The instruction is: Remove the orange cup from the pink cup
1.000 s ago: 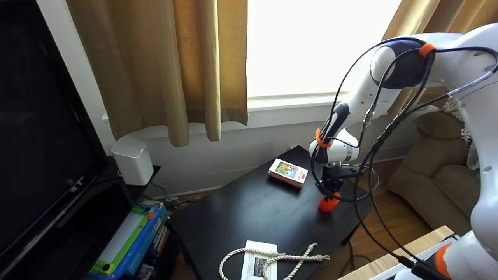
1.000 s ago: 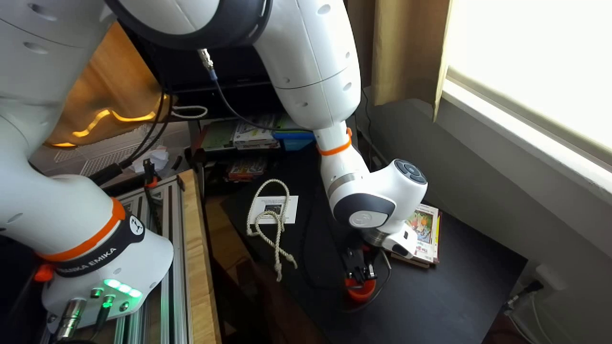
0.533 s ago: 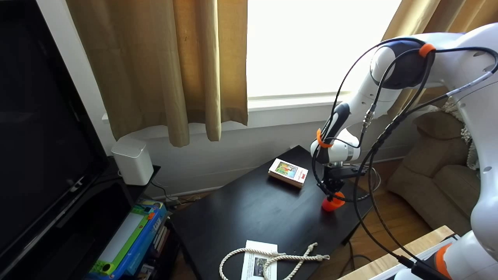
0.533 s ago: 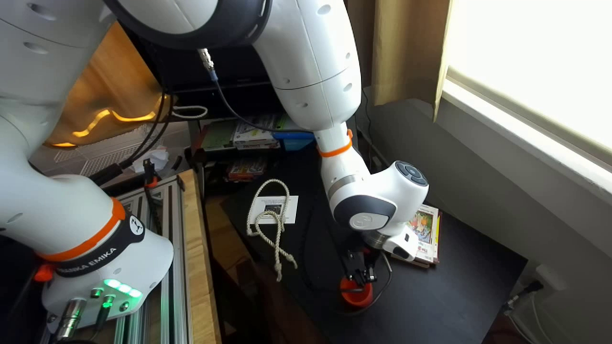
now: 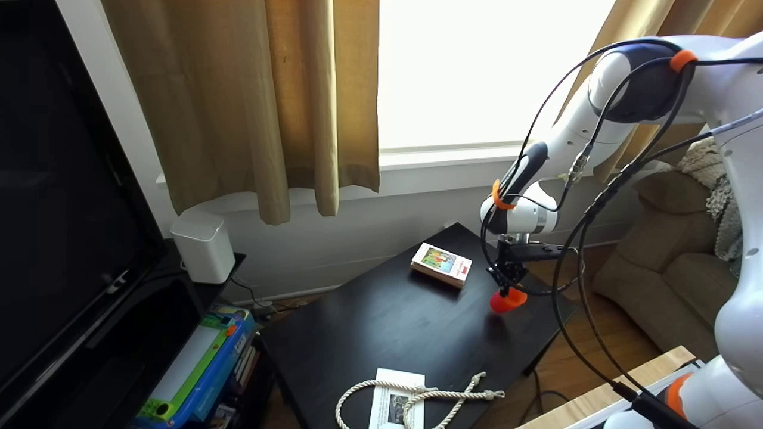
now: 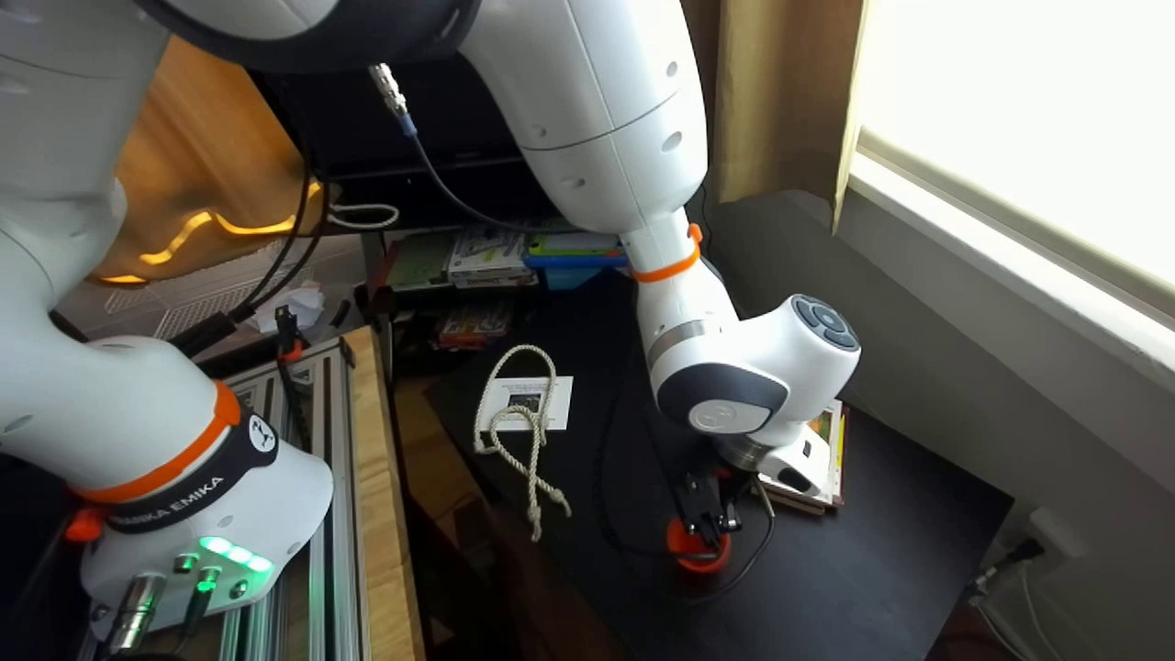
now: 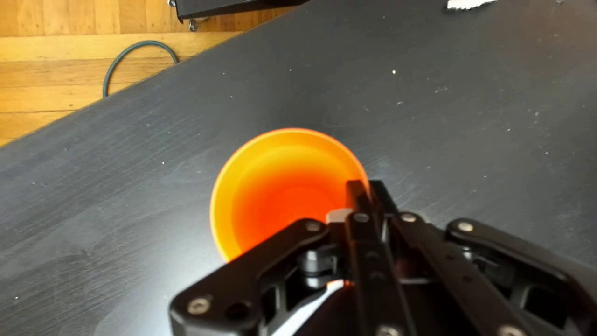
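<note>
Tool (image 7: 369, 186) pinches orange cup (image 7: 284, 186); rope (image 5: 454, 394) well apart.

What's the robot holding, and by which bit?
The black gripper holds the round orange plastic cup by its rim, one finger inside, one outside.

One orange cup (image 7: 284, 191), one gripper (image 7: 371, 191)
</note>
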### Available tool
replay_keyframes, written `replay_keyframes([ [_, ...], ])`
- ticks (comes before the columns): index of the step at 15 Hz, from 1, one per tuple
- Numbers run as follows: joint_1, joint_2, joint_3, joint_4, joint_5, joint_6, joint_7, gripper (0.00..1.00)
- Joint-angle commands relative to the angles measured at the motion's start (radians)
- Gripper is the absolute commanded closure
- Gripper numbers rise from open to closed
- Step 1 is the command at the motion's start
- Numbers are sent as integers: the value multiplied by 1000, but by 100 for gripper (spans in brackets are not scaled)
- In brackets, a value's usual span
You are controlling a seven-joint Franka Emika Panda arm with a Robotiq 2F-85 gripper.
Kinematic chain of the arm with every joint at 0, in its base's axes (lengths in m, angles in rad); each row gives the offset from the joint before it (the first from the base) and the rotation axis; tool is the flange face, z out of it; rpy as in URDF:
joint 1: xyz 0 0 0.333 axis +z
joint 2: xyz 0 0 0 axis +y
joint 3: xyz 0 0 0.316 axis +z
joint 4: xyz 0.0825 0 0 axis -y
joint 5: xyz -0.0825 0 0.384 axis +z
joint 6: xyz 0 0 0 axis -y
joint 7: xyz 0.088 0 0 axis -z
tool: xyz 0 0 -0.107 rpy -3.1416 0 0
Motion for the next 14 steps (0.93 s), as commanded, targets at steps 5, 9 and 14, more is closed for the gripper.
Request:
replay_keyframes([
  [5,19,-4,-17,80,52,-113,118,99],
  [9,10,9,4,128,61,-191,105,99],
  [14,30,-30,20,120,58,-253,95,99],
])
